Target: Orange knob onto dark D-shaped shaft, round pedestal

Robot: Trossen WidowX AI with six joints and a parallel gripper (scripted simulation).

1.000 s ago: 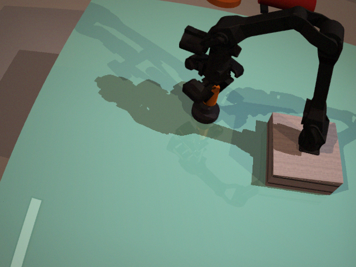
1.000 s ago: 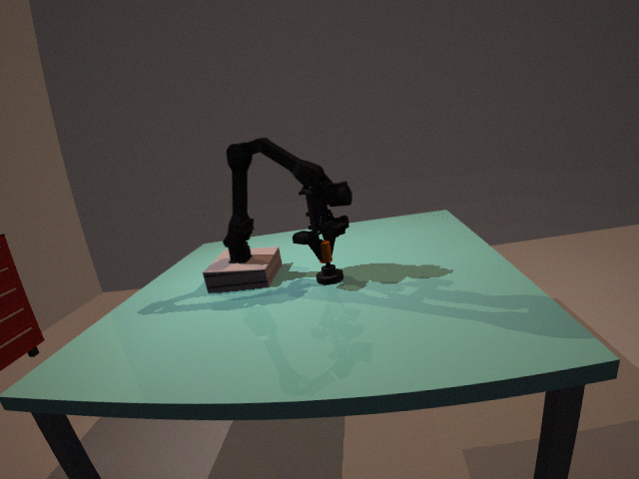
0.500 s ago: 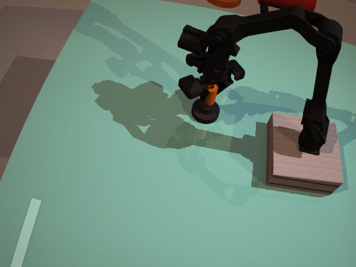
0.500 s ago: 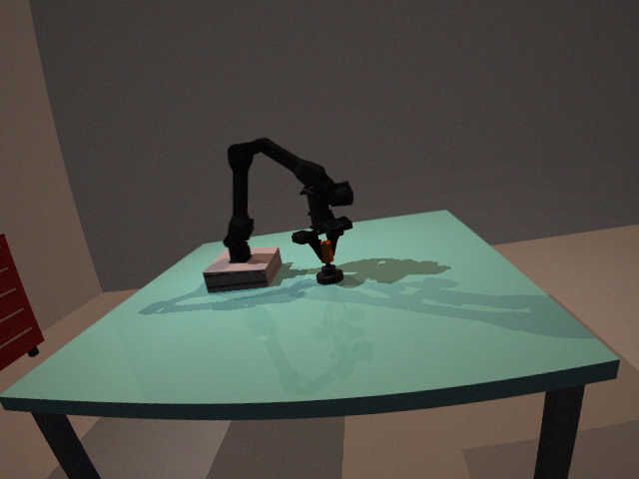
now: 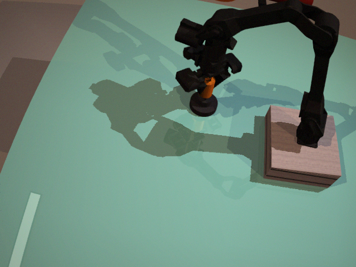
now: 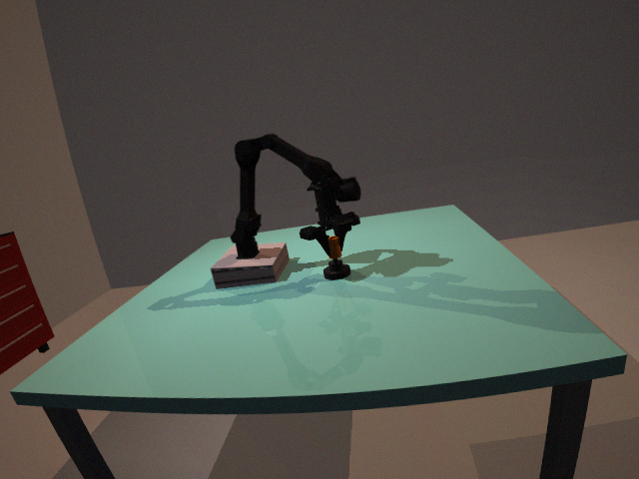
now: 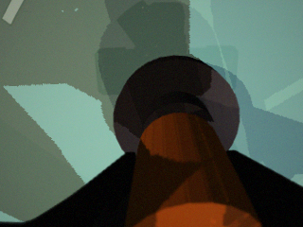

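The orange knob (image 5: 208, 90) (image 6: 334, 247) (image 7: 175, 147) stands roughly upright over the middle of the round dark pedestal (image 5: 203, 111) (image 6: 336, 273) (image 7: 130, 106). My gripper (image 5: 207, 87) (image 6: 335, 252) (image 7: 180, 160) is shut on the knob, one finger on each side. In the exterior view a short dark neck shows between the knob's lower end and the pedestal's wide base, so the knob is above that base. The knob hides the shaft's top in the wrist view. I cannot tell how the flat sides are turned, or whether the shaft's tip is inside the hole.
The arm's base stands on a wooden block (image 5: 304, 161) (image 6: 245, 275), to the right of the pedestal in the top view and to its left in the exterior view. Arm shadows fall across the green table (image 5: 143, 215) (image 6: 206, 355). A pale strip (image 5: 25, 227) lies at the lower left in the top view.
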